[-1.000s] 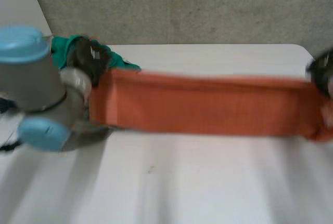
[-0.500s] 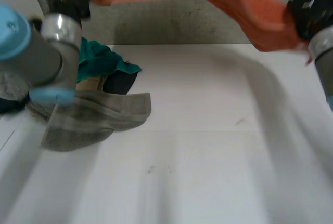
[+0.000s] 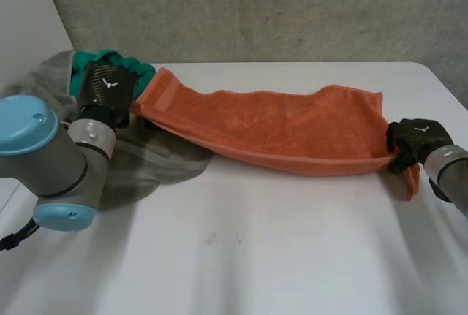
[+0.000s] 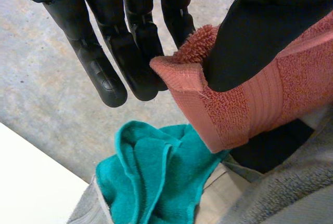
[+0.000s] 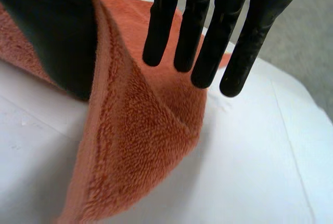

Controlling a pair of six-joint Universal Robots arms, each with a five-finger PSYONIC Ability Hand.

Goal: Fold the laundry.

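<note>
Head view: orange towel [image 3: 285, 128] lying loosely across the desk [image 3: 256, 256], left robot hand [image 3: 106, 92] pinching one corner beside the laundry pile [image 3: 161, 160], right robot hand [image 3: 413, 139] open at the opposite end.

Orange towel [image 3: 292, 131] across white table [image 3: 256, 256], left hand [image 3: 107, 94], right hand [image 3: 414, 139] at its ends

A towel [image 3: 285, 131] stretches across the table [image 3: 256, 256], from the frame's upper left to its right edge. The left hand [image 3: 108, 92] is at its left corner, the right hand [image 3: 413, 139] at its right end. A heap of laundry [image 3: 157, 161] lies at upper left — partly under the towel's left end.
</note>
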